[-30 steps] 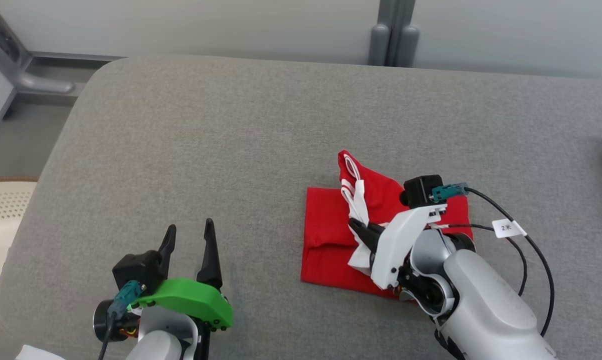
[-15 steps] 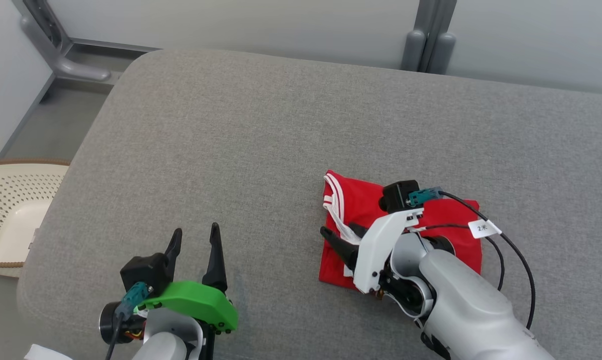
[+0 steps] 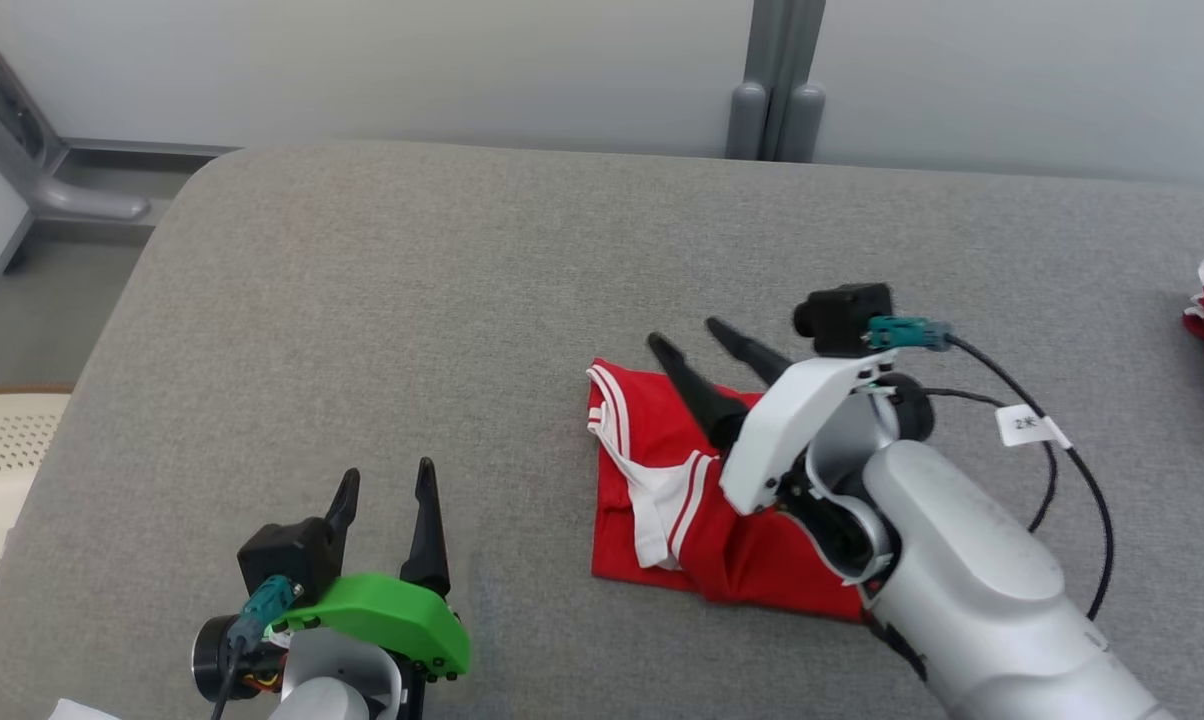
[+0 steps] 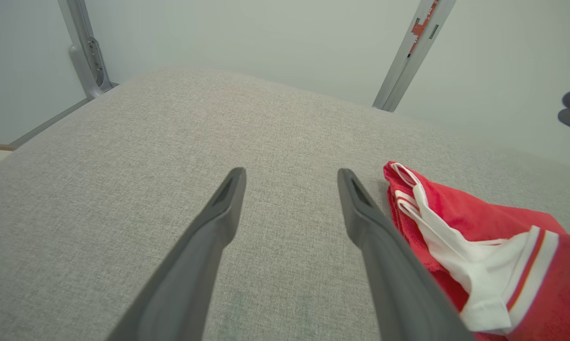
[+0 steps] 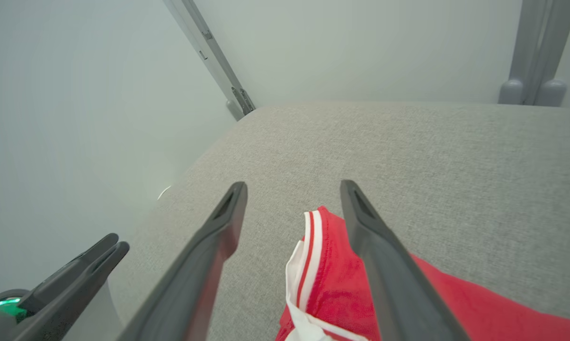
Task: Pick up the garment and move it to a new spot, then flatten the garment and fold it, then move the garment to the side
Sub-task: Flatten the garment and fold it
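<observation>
while the left end effector (image 3: 387, 470) is wide open and empty over the left of the gray cushion (image 3: 362, 300), the red garment (image 3: 652, 470) lies folded near the middle, and the right end effector (image 3: 684, 333) hangs over it, wide open, holding nothing.

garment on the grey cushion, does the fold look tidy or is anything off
The red garment is folded but untidy: a white-trimmed edge bunches loosely across its top instead of lying flat, and its left side is uneven. The right gripper hovers open above it, holding nothing.
</observation>
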Available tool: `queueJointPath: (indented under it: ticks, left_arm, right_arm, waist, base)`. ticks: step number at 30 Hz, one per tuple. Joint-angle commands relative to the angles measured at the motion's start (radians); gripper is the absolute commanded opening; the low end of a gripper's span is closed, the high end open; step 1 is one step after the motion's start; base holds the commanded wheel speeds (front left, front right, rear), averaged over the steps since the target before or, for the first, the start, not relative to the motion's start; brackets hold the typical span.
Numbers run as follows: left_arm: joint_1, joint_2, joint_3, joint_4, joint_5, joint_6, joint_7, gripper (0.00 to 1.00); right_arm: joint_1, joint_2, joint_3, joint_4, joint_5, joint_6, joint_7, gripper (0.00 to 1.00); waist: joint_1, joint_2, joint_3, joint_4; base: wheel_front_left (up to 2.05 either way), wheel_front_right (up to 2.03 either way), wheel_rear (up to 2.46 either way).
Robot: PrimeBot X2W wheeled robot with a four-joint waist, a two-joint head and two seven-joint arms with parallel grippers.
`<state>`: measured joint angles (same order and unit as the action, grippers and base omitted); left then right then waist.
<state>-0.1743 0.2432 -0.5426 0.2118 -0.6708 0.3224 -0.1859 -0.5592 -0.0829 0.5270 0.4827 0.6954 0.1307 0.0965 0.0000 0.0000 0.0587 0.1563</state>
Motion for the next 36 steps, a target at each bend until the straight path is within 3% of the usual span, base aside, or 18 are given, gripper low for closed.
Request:
queueJointPath:
  ticks: [1, 5, 13, 14, 17, 26, 36]
  left_arm:
    - [0.011, 0.01, 0.001, -0.005, 0.006, 0.005, 0.003, 1.0]
    - [0.017, 0.017, -0.003, -0.016, 0.01, 0.011, 0.008, 1.0]
    - [-0.004, 0.019, -0.01, -0.036, 0.016, 0.016, 0.015, 1.0]
    - [-0.007, 0.019, -0.011, -0.038, 0.016, 0.015, 0.016, 1.0]
    - [-0.016, 0.021, -0.011, -0.042, 0.017, 0.015, 0.013, 1.0]
    - [-0.026, 0.035, 0.012, -0.051, 0.007, 0.026, 0.001, 1.0]
    - [-0.038, 0.036, 0.024, -0.051, 0.0, 0.027, -0.009, 1.0]
  right_arm:
    - [0.018, -0.018, -0.023, -0.018, -0.038, 0.0, -0.016, 1.0]
    - [0.056, -0.052, -0.12, -0.068, -0.189, 0.0, -0.053, 1.0]
    - [0.187, -0.035, -0.265, -0.155, -0.375, 0.0, -0.011, 0.98]
    - [0.202, -0.034, -0.269, -0.156, -0.386, 0.0, -0.005, 0.52]
    - [0.247, -0.03, -0.279, -0.139, -0.418, 0.0, 0.007, 0.02]
    - [0.256, 0.005, -0.207, -0.042, -0.41, 0.0, -0.011, 0.0]
    - [0.173, 0.029, 0.019, 0.062, -0.349, 0.0, -0.046, 0.0]
  waist:
    - [0.0, 0.0, -0.016, -0.025]
    - [0.0, 0.0, -0.021, -0.05]
    - [0.0, 0.0, -0.01, -0.07]
    - [0.0, 0.0, -0.006, -0.068]
    - [0.0, 0.0, 0.008, -0.056]
    - [0.0, 0.0, 0.048, -0.009]
    - [0.0, 0.0, 0.063, 0.045]
  base:
    - [0.0, 0.0, 0.0]
    - [0.0, 0.0, 0.0]
    - [0.0, 0.0, 0.0]
    - [0.0, 0.0, 0.0]
    - [0.0, 0.0, 0.0]
    - [0.0, 0.0, 0.0]
    - [0.0, 0.0, 0.0]
